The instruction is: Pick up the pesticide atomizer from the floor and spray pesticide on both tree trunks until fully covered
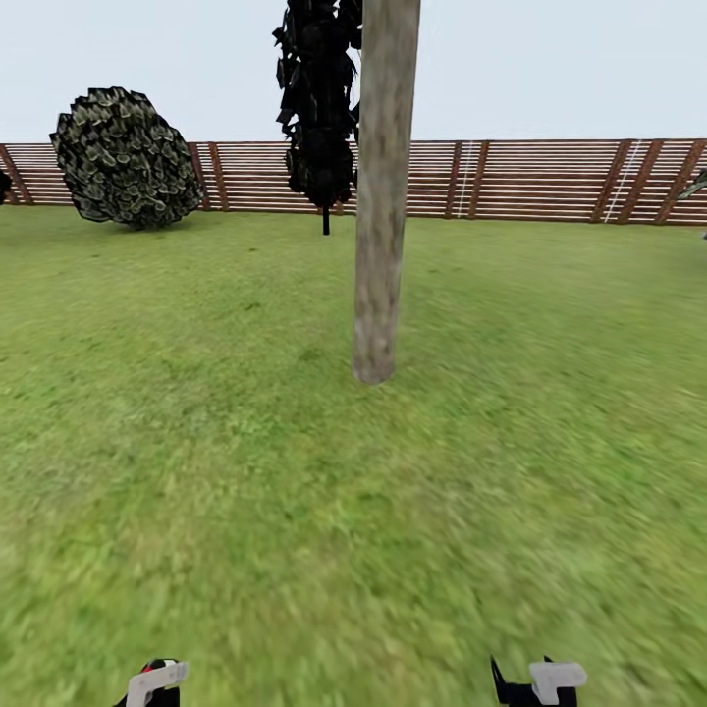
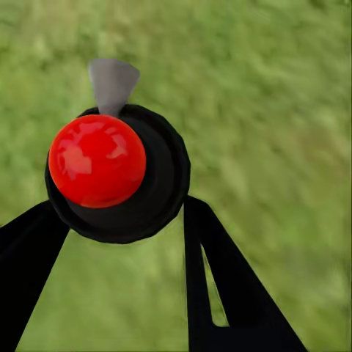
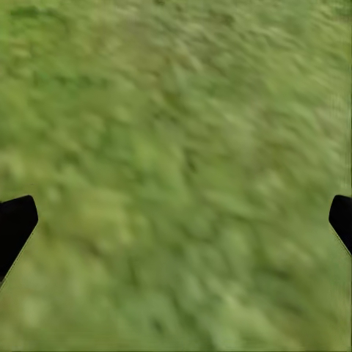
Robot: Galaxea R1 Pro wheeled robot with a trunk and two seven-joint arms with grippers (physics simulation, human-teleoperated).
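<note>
Pesticide atomizer (image 2: 110, 172) sits clenched in the left gripper (image 2: 121, 220); right gripper (image 3: 176, 220) gapes over lawn (image 1: 196, 442), tree trunk (image 1: 381, 196) at twelve o'clock.

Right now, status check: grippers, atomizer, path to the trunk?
Left gripper shut on the pesticide atomizer. Right gripper open over grass. Tree trunk dead ahead, only lawn between.

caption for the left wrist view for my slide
Left gripper holding the red-topped pesticide atomizer above the lawn.
</note>
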